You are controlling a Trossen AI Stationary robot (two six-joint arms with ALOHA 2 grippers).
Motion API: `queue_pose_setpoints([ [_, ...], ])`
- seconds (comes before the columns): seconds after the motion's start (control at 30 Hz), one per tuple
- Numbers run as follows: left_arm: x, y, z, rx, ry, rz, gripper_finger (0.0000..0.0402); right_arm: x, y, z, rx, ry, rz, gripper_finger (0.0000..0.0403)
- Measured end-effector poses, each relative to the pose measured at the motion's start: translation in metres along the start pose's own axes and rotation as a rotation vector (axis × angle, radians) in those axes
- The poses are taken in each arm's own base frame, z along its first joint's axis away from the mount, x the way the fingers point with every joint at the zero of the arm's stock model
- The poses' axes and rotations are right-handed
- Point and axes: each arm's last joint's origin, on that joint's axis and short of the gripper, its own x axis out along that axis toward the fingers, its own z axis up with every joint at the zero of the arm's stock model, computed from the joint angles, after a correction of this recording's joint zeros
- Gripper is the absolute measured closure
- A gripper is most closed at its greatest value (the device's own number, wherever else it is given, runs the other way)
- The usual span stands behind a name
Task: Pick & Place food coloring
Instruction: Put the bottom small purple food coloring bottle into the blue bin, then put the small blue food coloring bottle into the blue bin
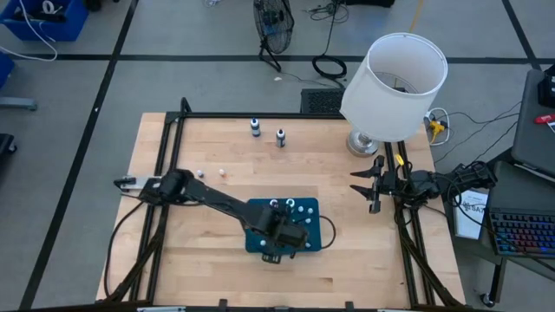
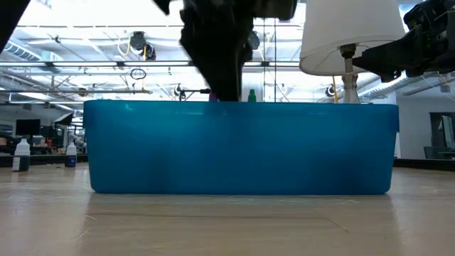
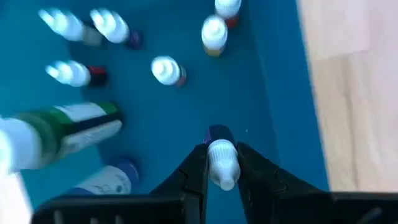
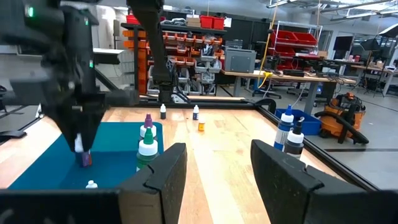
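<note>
Your left claw [image 3: 222,163] is closed narrow on a small bottle [image 3: 222,163] with a white cap, low over the blue bin [image 3: 186,112] in the lower middle of the top view. Other bottles [image 3: 166,70] stand close by in the bin, toward the upper left of the wrist picture. If you open too high, I think the bottle can tip and knock its neighbours. Two more bottles [image 1: 267,132] wait at the upper middle of the table. Your right claw [image 4: 214,168] rests part open at the right edge.

blue bin [image 1: 260,227]. food coloring bottle [image 3: 221,155]: white cap, purple body. lamp [image 1: 395,87]: white shade, silver base. table [image 1: 217,156]: pale wood.
</note>
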Motion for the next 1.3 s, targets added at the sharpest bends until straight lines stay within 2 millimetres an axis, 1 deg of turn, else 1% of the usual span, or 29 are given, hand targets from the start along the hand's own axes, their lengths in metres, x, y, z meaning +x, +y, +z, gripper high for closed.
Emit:
queue_pose_setpoints([
  [0.13, 0.017, -0.004, -0.001, -0.017, 0.037, 0.001, 0.0338, 0.000, 0.000, 0.000, 0.000, 0.001, 0.000, 0.0236],
  [0.47, 0.028, -0.006, -0.007, -0.091, 0.065, -0.001, 0.0339, 0.000, 0.000, 0.000, 0.000, 0.001, -0.001, 0.0236],
  [0.6, 0.038, -0.007, -0.012, -0.090, 0.077, -0.008, 0.0339, 0.000, 0.000, 0.000, 0.000, 0.001, 0.000, 0.0236],
  [0.8, 0.040, -0.008, -0.013, -0.093, 0.077, -0.050, 0.0338, 0.000, 0.000, 0.000, 0.000, 0.001, 0.000, 0.0236],
  [1.03, 0.040, -0.008, -0.011, -0.092, 0.059, -0.048, 0.0279, 0.000, 0.000, 0.000, 0.000, 0.001, 0.000, 0.0236],
  [1.3, 0.041, -0.009, -0.008, -0.094, 0.025, -0.053, 0.0268, 0.000, 0.000, 0.000, 0.000, 0.001, 0.000, 0.0236],
])
